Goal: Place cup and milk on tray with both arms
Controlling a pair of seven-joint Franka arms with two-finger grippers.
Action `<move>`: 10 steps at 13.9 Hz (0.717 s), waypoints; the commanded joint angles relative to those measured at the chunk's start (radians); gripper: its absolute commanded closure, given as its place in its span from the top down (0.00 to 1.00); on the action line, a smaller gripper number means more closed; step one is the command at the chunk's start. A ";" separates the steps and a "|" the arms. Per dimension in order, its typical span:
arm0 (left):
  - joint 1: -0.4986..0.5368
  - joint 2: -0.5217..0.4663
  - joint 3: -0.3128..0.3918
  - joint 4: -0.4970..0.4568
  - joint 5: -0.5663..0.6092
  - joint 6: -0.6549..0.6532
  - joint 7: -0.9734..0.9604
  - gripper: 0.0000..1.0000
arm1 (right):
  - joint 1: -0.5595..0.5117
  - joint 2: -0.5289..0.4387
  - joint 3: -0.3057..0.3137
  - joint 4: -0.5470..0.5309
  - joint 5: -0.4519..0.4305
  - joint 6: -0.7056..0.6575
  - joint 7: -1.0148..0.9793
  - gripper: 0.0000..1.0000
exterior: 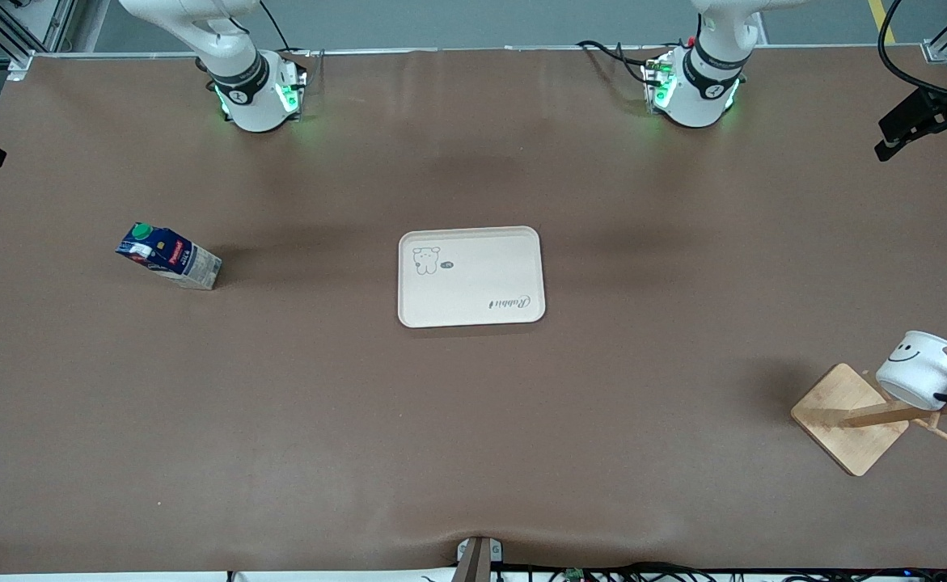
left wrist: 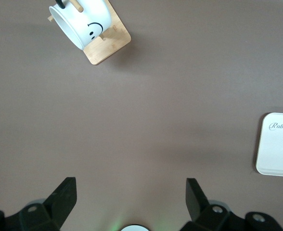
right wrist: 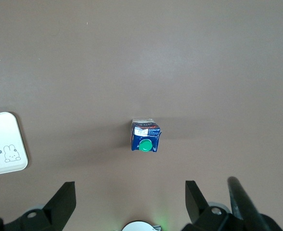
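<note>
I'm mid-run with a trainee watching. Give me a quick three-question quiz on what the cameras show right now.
1. True or false: the cup stands on the tray.
2. The milk is: A) on the tray, B) standing on the table toward the right arm's end, C) held by the right gripper.
3. Fill in: the cup hangs by its handle on a peg of the wooden ____.

Key
1. False. It hangs on the rack toward the left arm's end; the tray holds nothing.
2. B. The right gripper is open above it, and the left gripper is open over bare table.
3. rack
</note>
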 commanded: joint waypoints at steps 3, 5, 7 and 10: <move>0.029 0.010 -0.002 0.038 -0.010 -0.013 0.023 1.00 | -0.013 -0.007 0.004 -0.008 0.003 -0.003 -0.004 1.00; 0.081 0.039 -0.002 0.053 -0.017 -0.003 0.044 1.00 | -0.013 -0.006 0.004 -0.008 0.003 -0.003 -0.004 1.00; 0.163 0.044 -0.002 0.012 -0.054 0.089 0.058 1.00 | -0.022 -0.006 0.004 -0.009 0.003 -0.003 -0.004 1.00; 0.239 0.041 -0.002 -0.088 -0.079 0.277 0.083 1.00 | -0.030 -0.003 0.002 -0.008 0.003 -0.003 -0.004 1.00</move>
